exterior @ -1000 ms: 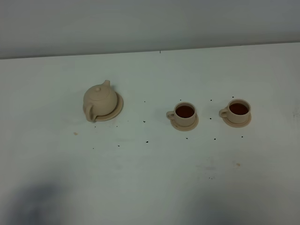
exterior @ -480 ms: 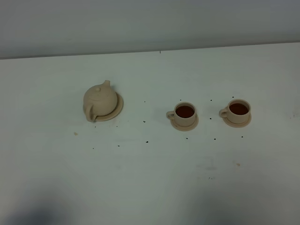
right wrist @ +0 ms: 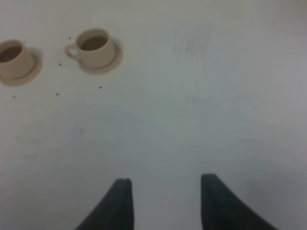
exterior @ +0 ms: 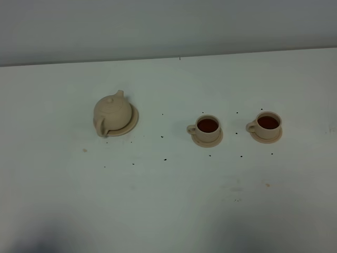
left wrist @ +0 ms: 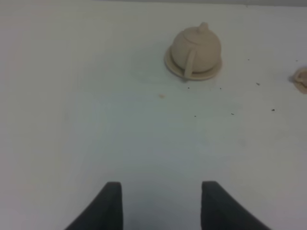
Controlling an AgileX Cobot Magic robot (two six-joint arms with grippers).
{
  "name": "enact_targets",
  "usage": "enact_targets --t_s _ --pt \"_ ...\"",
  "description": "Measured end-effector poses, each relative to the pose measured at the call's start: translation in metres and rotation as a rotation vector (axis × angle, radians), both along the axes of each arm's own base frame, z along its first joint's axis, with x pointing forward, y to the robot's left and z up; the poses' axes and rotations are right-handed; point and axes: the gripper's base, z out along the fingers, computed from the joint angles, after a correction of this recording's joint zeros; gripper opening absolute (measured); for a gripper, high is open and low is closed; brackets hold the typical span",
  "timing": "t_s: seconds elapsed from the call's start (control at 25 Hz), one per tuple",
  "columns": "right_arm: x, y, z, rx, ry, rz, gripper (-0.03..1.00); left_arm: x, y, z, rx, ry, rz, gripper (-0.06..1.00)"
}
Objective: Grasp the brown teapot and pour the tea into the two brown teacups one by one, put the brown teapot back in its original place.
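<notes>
The brown teapot (exterior: 112,112) stands upright on its wide saucer, the original place (exterior: 134,122), at the table's left, handle toward the front; it also shows in the left wrist view (left wrist: 196,46). The two brown teacups (exterior: 207,126) (exterior: 268,123) sit on small saucers to the right, both holding dark tea. My left gripper (left wrist: 160,188) is open with nothing in it, well short of the teapot. My right gripper (right wrist: 165,179) is open too, far from the teacups (right wrist: 96,46) (right wrist: 14,57). Neither gripper shows in the exterior high view.
The white table (exterior: 168,200) carries small dark specks (exterior: 165,158) between the teapot and the cups. A grey wall (exterior: 168,26) rises behind the table's far edge. One cup saucer's rim (left wrist: 302,79) peeks in at the edge of the left wrist view.
The dark shadow on the table's front left has shrunk toward the near edge. The teapot and cups have not moved.
</notes>
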Motion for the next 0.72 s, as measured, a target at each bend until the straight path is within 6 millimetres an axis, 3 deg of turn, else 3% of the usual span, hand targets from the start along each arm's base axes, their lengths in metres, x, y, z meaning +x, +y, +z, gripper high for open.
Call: enact_targets --t_s 0.72 --pt "0.0 0.0 0.0 0.0 0.0 0.0 0.34 -0.0002 0.0001 0.0 0.001 -0.001 -0.007 0.4"
